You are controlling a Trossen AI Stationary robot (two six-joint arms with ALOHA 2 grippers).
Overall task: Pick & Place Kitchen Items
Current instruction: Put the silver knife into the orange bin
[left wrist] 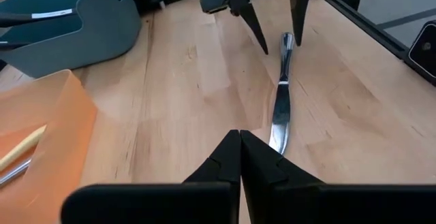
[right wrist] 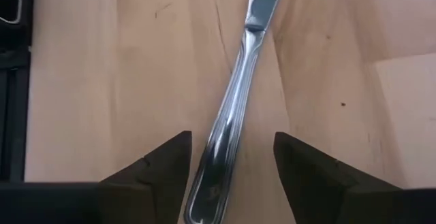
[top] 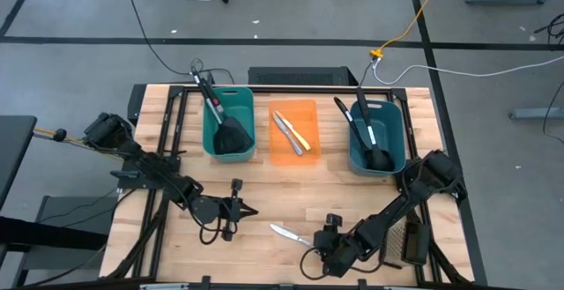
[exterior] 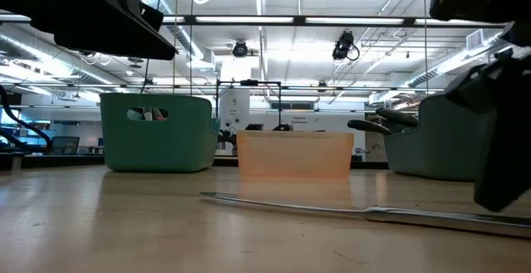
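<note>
The right claw [right wrist: 231, 166] gapes wide astride the silver knife [right wrist: 235, 94], gripping nothing. Closing off-centre could skid the thin handle toward 12 o'clock on the counter [top: 264, 193]. The left claw [left wrist: 240, 157] sits pinched shut, empty.

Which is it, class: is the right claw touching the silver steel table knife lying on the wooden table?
Apart. In the right wrist view the open right claw straddles the silver steel table knife, bare wood visible between each finger and the handle.

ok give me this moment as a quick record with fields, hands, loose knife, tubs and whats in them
left hand: shut, empty, over the table's near middle
right hand: open, fingers astride the knife handle
silver knife: flat on the table, not held
teal tub: black spatula
orange tub: one silver and one pale yellow knife
blue tub: black long-handled utensils
</note>
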